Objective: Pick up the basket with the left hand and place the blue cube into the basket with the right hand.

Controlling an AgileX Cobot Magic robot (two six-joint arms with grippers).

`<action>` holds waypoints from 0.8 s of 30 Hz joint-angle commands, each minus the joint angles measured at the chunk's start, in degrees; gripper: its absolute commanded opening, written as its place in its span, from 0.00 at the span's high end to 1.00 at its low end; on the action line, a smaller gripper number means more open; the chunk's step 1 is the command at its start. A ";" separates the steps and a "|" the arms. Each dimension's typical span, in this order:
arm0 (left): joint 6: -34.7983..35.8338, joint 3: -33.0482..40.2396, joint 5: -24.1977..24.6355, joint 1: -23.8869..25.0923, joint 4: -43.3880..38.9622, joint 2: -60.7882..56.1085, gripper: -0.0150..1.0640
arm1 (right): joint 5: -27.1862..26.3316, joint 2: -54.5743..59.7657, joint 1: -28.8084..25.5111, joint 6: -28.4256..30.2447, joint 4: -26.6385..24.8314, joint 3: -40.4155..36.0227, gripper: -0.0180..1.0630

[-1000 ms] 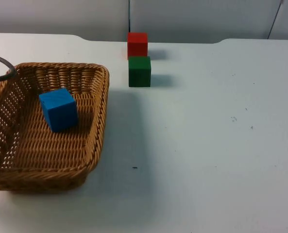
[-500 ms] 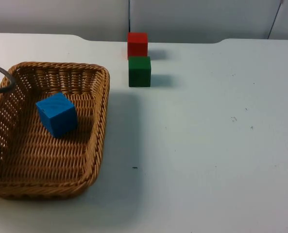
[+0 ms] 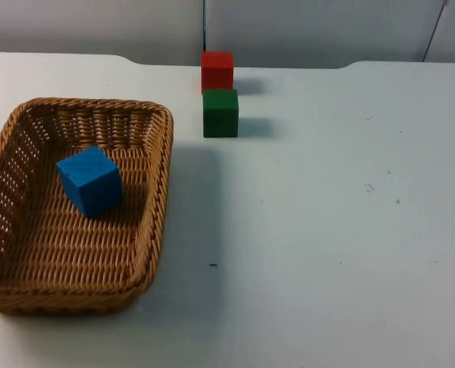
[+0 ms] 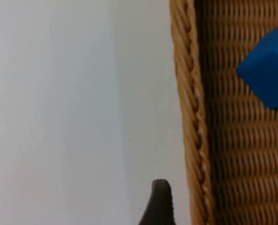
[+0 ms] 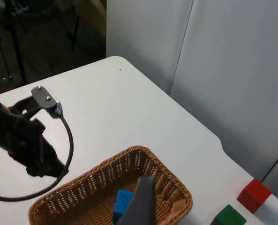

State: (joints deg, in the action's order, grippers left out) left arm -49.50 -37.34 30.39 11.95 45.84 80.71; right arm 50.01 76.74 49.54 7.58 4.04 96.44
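A white counter (image 3: 327, 230) is running back to a grey partition wall (image 3: 311, 31). Toward the near left corner, a wicker basket (image 3: 154, 192) is sitting flat on the counter, and the blue cube (image 3: 90, 181) is lying inside it, turned at an angle on the woven floor. The left end effector (image 4: 158, 206) is hanging over bare counter just outside the basket's rim, not touching it; whether its fingers are spread or pressed together cannot be told. The right end effector (image 5: 141, 204) is moving high above the counter, looking down on the basket, its fingers likewise unreadable. Farther back, near the far edge, a green cube (image 3: 220, 113) is standing just in front of a red cube (image 3: 217, 70).
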 commanded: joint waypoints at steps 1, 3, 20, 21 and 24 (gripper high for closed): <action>0.60 -0.13 2.44 -0.13 -0.30 -6.84 0.35 | -12.40 -6.17 0.25 -1.27 -1.79 -13.87 0.26; 0.60 -0.13 3.06 -0.13 -0.16 -9.28 0.35 | -15.76 -7.99 0.25 -1.66 -2.26 -19.59 0.26; 6.55 0.09 7.26 -6.45 -0.54 -42.24 0.36 | -35.38 -28.05 0.25 -1.55 -7.34 -58.35 0.26; 6.55 0.09 7.26 -6.45 -0.54 -42.24 0.36 | -35.38 -28.05 0.25 -1.55 -7.34 -58.35 0.26; 8.00 0.09 10.04 -8.87 -2.34 -46.41 0.36 | -34.44 -33.05 0.25 -1.55 -7.34 -61.21 0.26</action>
State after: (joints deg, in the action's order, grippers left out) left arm -42.86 -37.34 38.39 4.39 44.57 36.29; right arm 15.89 46.35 49.54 6.21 -3.15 36.49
